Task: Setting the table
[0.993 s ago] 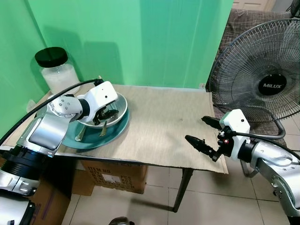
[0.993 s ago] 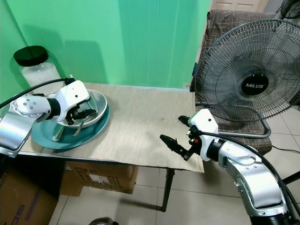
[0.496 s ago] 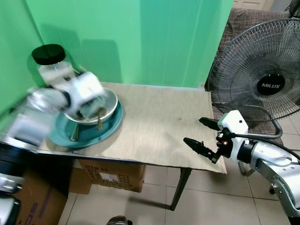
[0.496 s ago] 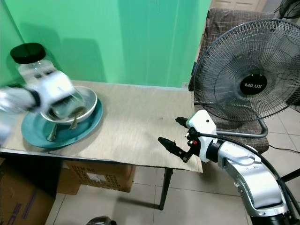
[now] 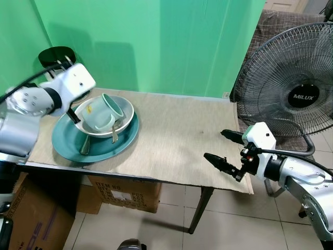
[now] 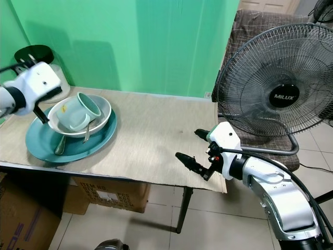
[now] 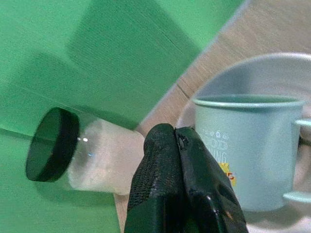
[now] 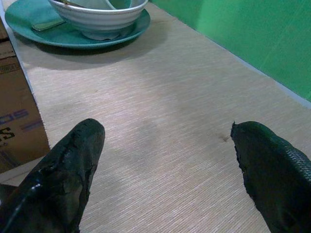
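A teal plate (image 5: 67, 136) sits at the table's left end with a white bowl (image 5: 125, 115) on it. A mint-green mug (image 5: 104, 112) leans tilted inside the bowl, and one utensil (image 5: 113, 137) rests on the plate and another in the bowl with its handle over the rim. My left gripper (image 5: 74, 117) is shut with nothing in it, just left of the bowl beside the mug (image 7: 243, 155). My right gripper (image 5: 216, 145) hovers open and holds nothing over the mat near the table's right front corner.
A glass jar (image 5: 52, 56) with a black lid stands behind my left arm by the green wall. A large floor fan (image 5: 296, 94) stands right of the table. A cardboard box (image 5: 122, 191) sits under the table. A beige mat (image 5: 177, 140) covers the tabletop.
My left gripper has come out of the bowl and moved left, leaving the mug lying in the bowl. The right arm has held still.
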`<state>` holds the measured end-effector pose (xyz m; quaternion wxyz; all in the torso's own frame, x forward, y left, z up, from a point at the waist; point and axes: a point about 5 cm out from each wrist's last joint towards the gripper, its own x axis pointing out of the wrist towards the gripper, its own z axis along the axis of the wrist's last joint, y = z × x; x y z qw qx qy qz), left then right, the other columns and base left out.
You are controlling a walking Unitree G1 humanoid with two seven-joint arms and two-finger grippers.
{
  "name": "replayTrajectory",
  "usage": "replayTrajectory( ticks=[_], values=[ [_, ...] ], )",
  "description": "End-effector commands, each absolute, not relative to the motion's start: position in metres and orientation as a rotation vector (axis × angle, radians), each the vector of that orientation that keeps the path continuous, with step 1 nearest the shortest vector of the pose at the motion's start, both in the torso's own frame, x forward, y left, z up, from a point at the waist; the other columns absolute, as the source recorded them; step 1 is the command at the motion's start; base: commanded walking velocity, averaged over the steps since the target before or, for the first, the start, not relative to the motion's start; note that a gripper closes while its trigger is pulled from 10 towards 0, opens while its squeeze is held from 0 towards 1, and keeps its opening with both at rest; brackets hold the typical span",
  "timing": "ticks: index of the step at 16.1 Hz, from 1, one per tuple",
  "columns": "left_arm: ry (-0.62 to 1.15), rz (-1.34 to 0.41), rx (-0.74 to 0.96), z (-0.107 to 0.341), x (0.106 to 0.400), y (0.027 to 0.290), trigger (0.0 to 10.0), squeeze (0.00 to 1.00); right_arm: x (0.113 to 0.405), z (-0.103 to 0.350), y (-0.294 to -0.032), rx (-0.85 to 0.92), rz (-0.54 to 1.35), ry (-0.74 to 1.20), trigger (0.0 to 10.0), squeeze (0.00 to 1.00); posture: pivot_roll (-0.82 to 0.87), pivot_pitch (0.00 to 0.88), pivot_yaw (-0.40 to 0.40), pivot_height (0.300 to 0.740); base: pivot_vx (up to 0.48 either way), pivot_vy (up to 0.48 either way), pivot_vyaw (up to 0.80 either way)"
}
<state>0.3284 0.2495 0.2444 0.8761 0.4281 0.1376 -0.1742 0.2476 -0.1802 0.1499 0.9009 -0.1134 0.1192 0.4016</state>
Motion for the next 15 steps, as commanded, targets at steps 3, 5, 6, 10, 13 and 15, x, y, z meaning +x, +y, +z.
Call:
replayTrajectory(
  ticks=[3,5,6,10,13,15],
  values=[
    [0.251,-0.407,0.660,0.241,0.326,0.242,10.0,1.00,0.251,0.150,-0.175,-0.237,0.830,0.232,10.0,0.00,0.13,0.000,-0.012,0.740,0.000,0.000,0.00],
    [0.256,-0.471,0.612,0.238,0.322,0.235,10.0,1.00,0.251,0.150,-0.172,-0.224,0.835,0.227,10.0,0.00,0.13,0.000,-0.012,0.740,0.000,0.000,0.00],
    [0.279,-0.589,0.581,0.234,0.312,0.224,10.0,1.00,0.250,0.149,-0.168,-0.219,0.850,0.227,10.0,0.00,0.13,0.000,-0.013,0.740,0.000,0.000,0.00],
    [0.350,-0.662,0.652,0.226,0.302,0.226,10.0,1.00,0.247,0.150,-0.163,-0.204,0.914,0.226,10.0,0.00,0.13,0.000,-0.010,0.740,0.000,0.000,0.00],
    [0.387,-0.718,0.695,0.226,0.297,0.224,10.0,1.00,0.246,0.150,-0.159,-0.205,1.027,0.251,10.0,1.00,0.13,0.000,-0.014,0.740,0.000,0.000,0.00],
    [0.415,-0.748,0.720,0.218,0.294,0.220,10.0,1.00,0.246,0.149,-0.154,-0.171,1.072,0.260,10.0,1.00,0.13,0.000,-0.005,0.740,0.000,0.000,0.00]
  ],
)
